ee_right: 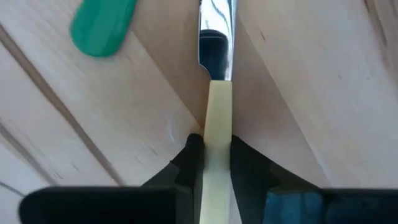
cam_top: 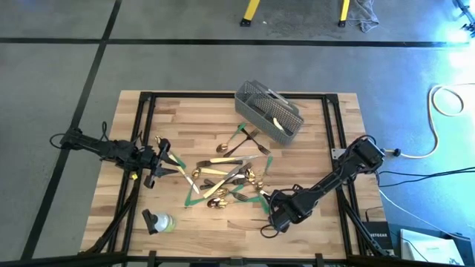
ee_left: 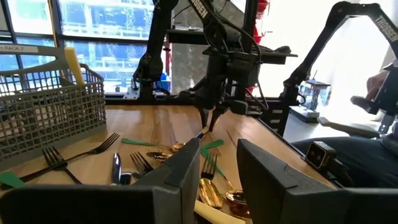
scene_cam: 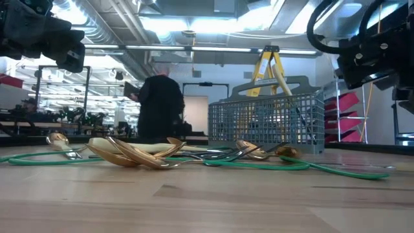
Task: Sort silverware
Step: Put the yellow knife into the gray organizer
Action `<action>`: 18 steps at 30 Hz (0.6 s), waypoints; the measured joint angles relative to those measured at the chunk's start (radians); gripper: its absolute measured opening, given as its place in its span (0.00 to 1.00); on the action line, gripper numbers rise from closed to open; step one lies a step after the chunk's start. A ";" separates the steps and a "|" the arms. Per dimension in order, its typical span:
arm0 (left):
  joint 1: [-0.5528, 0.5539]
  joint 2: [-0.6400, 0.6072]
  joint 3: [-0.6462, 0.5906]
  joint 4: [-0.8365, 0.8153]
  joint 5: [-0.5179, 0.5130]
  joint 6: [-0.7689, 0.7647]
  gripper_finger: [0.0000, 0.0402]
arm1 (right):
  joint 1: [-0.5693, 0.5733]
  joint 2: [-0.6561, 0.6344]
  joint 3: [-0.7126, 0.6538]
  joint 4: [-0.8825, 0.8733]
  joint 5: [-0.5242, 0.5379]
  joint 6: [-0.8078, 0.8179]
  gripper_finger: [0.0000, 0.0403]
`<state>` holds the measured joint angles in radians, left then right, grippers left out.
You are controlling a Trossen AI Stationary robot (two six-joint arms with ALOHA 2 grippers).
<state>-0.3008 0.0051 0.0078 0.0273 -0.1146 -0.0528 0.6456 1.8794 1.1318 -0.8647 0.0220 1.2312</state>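
The silverware, gold spoons (scene_cam: 129, 154), dark forks (ee_left: 59, 163) and cream-handled knives, lies heaped in the middle of the table (cam_top: 223, 178) among green-handled cutlery. My right gripper (cam_top: 276, 211) stands at the heap's near right end, pointing down, shut on a cream-handled knife (ee_right: 217, 118). The knife's shiny blade (ee_right: 216, 31) runs on past the fingers. My left gripper (ee_left: 217, 180) waits open at the table's left (cam_top: 159, 159), level, facing the heap. My right gripper pinches the knife's cream handle (ee_right: 217, 140) between its two fingers (ee_right: 193, 162), one on each long side. The fingers come from above, point down and lie across the knife. The knife lies level along the wood; whether it is lifted clear I cannot tell.
A grey mesh basket (cam_top: 269, 111) stands at the far right with a cream-handled knife (cam_top: 278, 124) in it. A small green and white object (cam_top: 157, 221) lies near the front left. Bare wood lies along the near edge. A person (scene_cam: 160, 107) stands in the room behind.
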 joint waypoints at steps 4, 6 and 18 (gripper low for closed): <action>0.000 0.000 0.000 0.000 0.000 0.000 0.23 | 0.000 -0.011 -0.002 -0.013 -0.014 -0.006 0.11; 0.000 0.000 0.000 0.000 0.000 0.000 0.23 | 0.001 -0.019 -0.003 -0.021 -0.016 -0.007 0.11; 0.000 0.000 0.000 0.000 0.000 0.000 0.23 | 0.002 -0.119 -0.002 -0.037 -0.023 -0.014 0.11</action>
<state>-0.3008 0.0055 0.0079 0.0273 -0.1150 -0.0525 0.6479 1.7602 1.1296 -0.9020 -0.0010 1.2173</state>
